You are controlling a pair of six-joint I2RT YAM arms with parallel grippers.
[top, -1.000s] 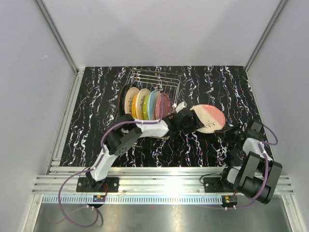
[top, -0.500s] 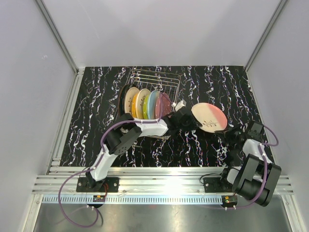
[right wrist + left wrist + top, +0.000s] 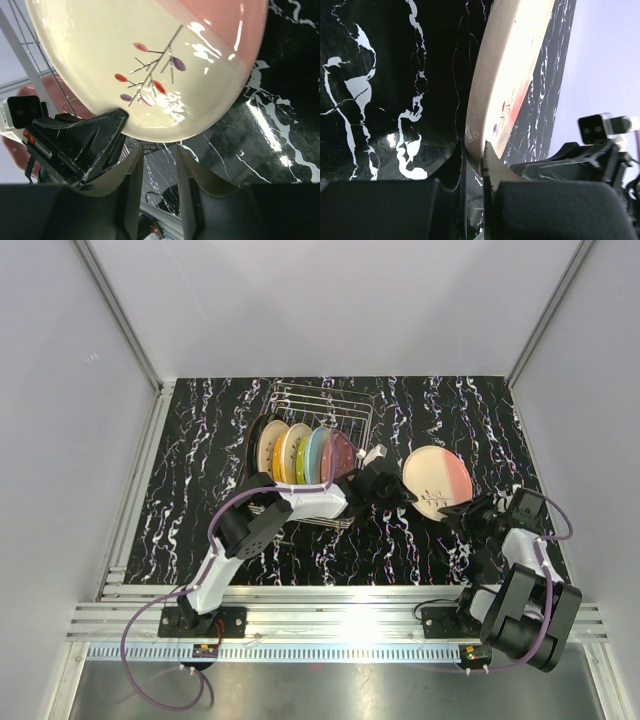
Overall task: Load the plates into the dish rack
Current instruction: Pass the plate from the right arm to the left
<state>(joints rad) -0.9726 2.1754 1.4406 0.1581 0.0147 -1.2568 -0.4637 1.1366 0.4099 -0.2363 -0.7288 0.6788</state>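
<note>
A cream and pink plate (image 3: pixel 437 482) with a small twig drawing hangs tilted above the table, right of the dish rack (image 3: pixel 322 410). My left gripper (image 3: pixel 398 492) is shut on its left rim; in the left wrist view the plate's edge (image 3: pixel 500 75) is pinched between the two fingers (image 3: pixel 496 167). My right gripper (image 3: pixel 468 510) sits at the plate's lower right edge and is open. In the right wrist view its fingertips (image 3: pixel 134 157) stand apart just short of the plate's rim (image 3: pixel 165 130). Several plates (image 3: pixel 298 454) stand upright in the rack's front slots.
The black marbled table (image 3: pixel 200 490) spreads around the rack. The rack's rear slots (image 3: pixel 330 405) hold nothing. The left arm (image 3: pixel 250 525) crosses in front of the rack. Grey walls enclose the table, and an aluminium rail (image 3: pixel 330 605) runs along the near edge.
My left gripper has shut on the plate's left rim. My right gripper has opened and let go of the plate. The plate now hangs a little flatter.
</note>
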